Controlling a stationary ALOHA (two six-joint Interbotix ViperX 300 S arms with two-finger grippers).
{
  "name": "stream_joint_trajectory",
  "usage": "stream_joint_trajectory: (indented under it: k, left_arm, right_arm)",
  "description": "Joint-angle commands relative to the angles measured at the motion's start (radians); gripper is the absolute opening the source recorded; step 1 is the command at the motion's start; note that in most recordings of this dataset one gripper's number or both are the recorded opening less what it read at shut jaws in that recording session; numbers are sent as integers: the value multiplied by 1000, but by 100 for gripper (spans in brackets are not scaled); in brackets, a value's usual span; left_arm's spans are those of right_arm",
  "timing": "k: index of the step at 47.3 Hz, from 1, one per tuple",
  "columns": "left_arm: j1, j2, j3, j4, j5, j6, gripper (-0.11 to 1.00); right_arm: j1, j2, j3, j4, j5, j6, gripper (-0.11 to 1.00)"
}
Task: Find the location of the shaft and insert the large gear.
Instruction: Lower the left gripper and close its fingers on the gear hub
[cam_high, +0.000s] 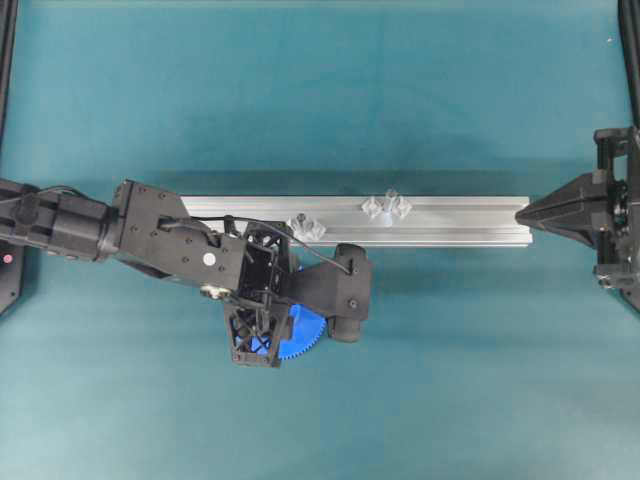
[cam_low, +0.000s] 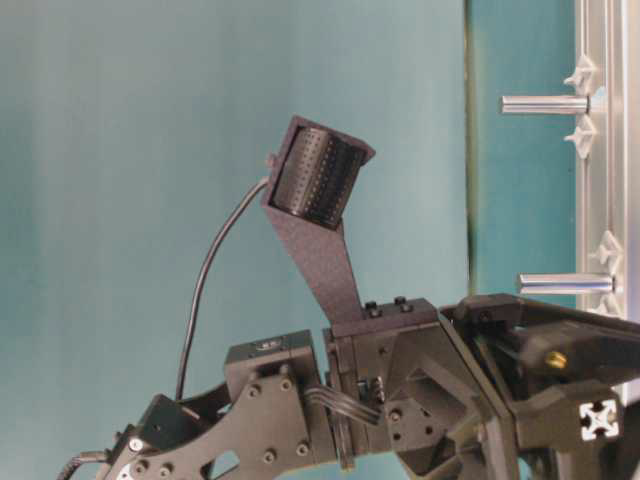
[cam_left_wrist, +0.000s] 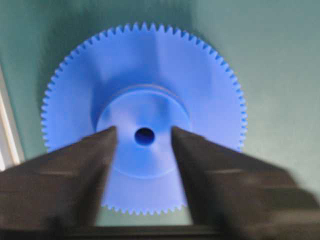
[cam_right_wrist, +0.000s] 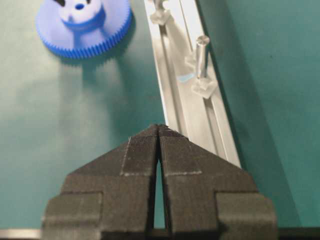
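While the large gear (cam_left_wrist: 142, 125) lies flat on the teal counter (cam_high: 450, 380), just in front of the aluminium rail (cam_high: 450, 222), the left pincer (cam_left_wrist: 144, 145) hangs directly over it with its two dark fingers (cam_left_wrist: 90, 165) parted on either side of the raised hub; in the blurred left wrist view they stand beside the hub, and whether they touch it cannot be told. In the overhead view the left arm (cam_high: 170, 240) covers most of the blue disc, leaving only a toothed arc visible. Two metal pegs stand on the rail: the shaft (cam_high: 386, 207), well apart from the gear, and a second peg (cam_high: 305, 227) nearer the left pincer. The right pincer (cam_right_wrist: 159, 132) is closed and empty, its tips meeting beside the rail's right end.
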Motion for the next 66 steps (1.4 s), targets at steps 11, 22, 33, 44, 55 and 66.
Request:
stream_joint_trajectory:
  k: [11, 22, 33, 44, 55, 66]
  left_arm:
    - [-6, -29, 0, 3, -23, 0, 93]
    - [-6, -28, -2, 3, -23, -2, 93]
    - [-6, -26, 0, 3, -23, 0, 93]
    - [-6, -8, 2, 3, -25, -2, 93]
    - [-3, 9, 3, 3, -25, -2, 92]
    - [-3, 15, 26, 3, -66, -8, 92]
  right_arm:
    - [-2, -12, -6, 2, -3, 9, 1]
    - [-3, -12, -5, 2, -3, 9, 1]
    - [-3, -12, -3, 2, -3, 9, 1]
    - [-2, -12, -3, 2, -3, 9, 1]
    - [-2, -12, 0, 2, -3, 9, 1]
    - [-3, -12, 0, 2, -3, 9, 1]
